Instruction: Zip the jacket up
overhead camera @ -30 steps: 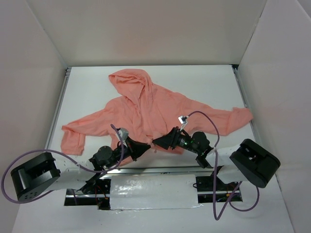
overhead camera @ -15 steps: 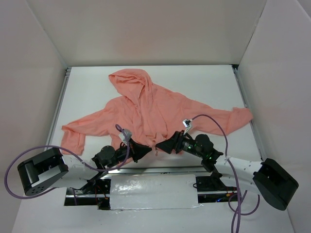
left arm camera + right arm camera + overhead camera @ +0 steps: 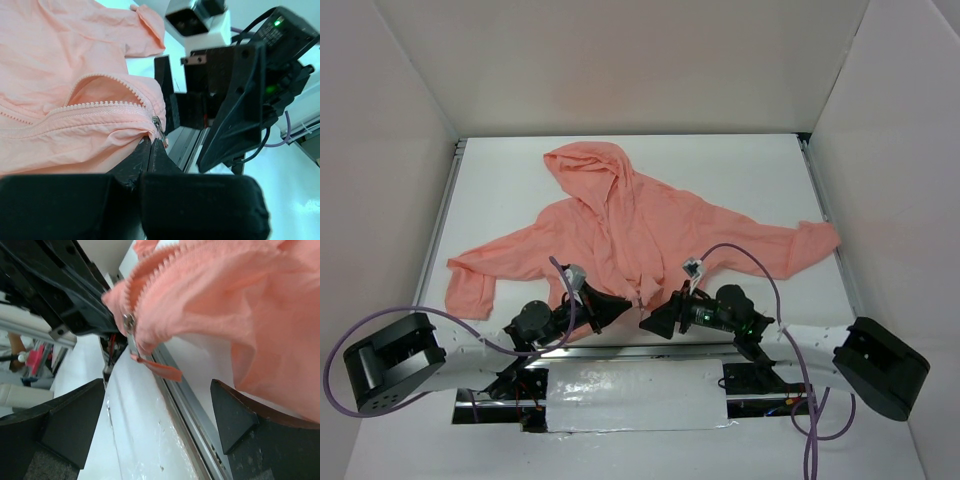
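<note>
White flat tabletop [image 3: 740, 170] fills the centre, evenly lit w/ soft, diffuse light. Plain white panel walls [image 3: 620, 60] box it in at 9, 12 & 3 o'clock. Silver metal rail [image 3: 438, 225] runs along the 9 o'clock edge. Glossy white crinkled strip [image 3: 635, 392] sits at 6 o'clock.

Top view: left claw [image 3: 618, 304] and right claw [image 3: 651, 318] cover part of the jacket [image 3: 620, 225] hem; the zipper slider [image 3: 157, 125] is tiny but visible between their fingertips. Left wrist: jacket runs off left and top edges. Right wrist: near fabric blurred, cut at top and right; claw fingers [image 3: 60, 425] lost at the bottom edge.
</note>
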Controlling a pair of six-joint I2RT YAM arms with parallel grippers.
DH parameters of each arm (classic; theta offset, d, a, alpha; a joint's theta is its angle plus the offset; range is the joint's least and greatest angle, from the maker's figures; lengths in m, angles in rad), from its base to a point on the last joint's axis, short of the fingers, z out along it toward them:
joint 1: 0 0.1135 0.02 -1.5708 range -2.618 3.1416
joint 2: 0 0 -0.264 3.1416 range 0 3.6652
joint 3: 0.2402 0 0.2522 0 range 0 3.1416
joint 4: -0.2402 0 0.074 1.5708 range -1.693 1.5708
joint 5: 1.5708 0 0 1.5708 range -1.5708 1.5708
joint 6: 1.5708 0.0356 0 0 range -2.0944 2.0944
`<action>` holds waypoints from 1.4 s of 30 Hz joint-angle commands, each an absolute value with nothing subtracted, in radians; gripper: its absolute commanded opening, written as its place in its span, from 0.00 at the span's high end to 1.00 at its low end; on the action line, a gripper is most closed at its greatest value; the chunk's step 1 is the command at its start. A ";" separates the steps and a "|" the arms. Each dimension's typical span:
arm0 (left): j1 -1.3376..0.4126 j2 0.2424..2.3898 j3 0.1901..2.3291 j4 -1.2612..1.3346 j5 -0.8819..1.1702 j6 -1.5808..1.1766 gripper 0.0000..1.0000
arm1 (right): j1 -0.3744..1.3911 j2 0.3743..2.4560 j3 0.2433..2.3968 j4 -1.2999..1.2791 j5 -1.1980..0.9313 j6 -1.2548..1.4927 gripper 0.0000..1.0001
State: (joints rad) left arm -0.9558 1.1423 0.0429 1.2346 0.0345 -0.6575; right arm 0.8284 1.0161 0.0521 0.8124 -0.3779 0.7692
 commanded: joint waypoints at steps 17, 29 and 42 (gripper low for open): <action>-0.954 1.118 -0.075 1.295 0.061 -0.629 1.00 | 0.894 1.327 0.115 1.276 -0.420 0.778 0.13; -0.956 1.118 -0.069 1.286 0.048 -0.629 1.00 | 0.896 1.480 0.081 1.560 -0.463 0.833 0.43; -0.954 1.115 -0.060 1.266 0.046 -0.626 1.00 | 0.897 1.425 0.060 1.508 -0.422 0.847 1.00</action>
State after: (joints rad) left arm -0.9558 1.1179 0.0429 1.2053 0.0395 -0.6548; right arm 0.8883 1.4616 0.0692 1.2861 -0.4381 0.8433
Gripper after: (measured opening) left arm 0.030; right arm 0.011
